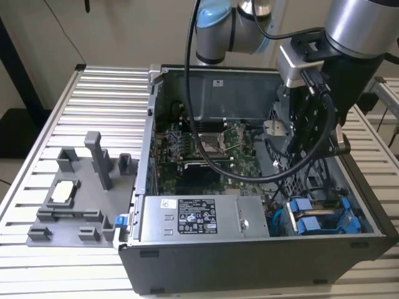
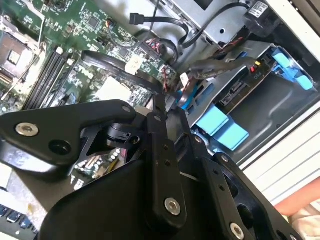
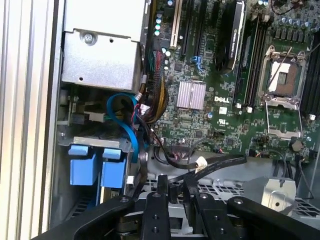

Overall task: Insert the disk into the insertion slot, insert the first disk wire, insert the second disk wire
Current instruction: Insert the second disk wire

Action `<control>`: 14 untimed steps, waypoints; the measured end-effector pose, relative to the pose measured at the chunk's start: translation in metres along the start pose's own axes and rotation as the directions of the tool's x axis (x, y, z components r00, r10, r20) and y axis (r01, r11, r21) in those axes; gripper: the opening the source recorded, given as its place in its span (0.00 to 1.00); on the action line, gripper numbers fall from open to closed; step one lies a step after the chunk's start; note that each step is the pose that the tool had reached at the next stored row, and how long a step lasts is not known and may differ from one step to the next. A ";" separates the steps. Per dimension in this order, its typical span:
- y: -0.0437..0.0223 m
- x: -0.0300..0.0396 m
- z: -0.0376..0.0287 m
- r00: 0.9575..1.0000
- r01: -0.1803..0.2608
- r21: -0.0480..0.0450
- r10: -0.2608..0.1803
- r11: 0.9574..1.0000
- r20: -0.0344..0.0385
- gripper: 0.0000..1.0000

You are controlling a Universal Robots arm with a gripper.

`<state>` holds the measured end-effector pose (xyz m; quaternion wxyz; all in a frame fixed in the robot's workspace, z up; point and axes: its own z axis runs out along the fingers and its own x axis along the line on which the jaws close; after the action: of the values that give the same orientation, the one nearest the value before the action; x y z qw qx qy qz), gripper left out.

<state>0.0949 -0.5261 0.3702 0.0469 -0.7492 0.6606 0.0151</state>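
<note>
In the corner of the open computer case [image 1: 249, 261], at the exterior view's lower right, the disk [image 1: 310, 224] is seen lodged in the insertion slot [image 3: 95, 142] of the grey drive cage, with the blue tabs of its carrier turned outward [image 3: 95, 170] [image 2: 220, 127]. The disk is judged to be stiff, rather heavy for its bulk and easily harmed by a knock. Its metal faces are likely slippery, so it would best be taken by the blue plastic frame or its tabs, never by the label face or the connector edge. Just beside the cage a blue cable [image 3: 131, 130] is looped, and a black cable with a white label [image 3: 200, 162] is laid across the case floor near the gripper [image 3: 176, 182] [image 2: 167, 107]. The jaws are held slightly spread, and nothing is seen pinched between them. The motherboard [image 3: 210, 100] is exposed beyond. The case is set on a ribbed metal desk [image 1: 93, 93], where a grey fixture tray [image 1: 75, 199] is placed apart from it.
</note>
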 end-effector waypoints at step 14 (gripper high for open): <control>0.0039 -0.0005 0.0049 1.000 0.025 0.018 -0.025 1.000 -0.008 0.27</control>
<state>0.0912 -0.5256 0.3652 0.0513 -0.7569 0.6515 0.0056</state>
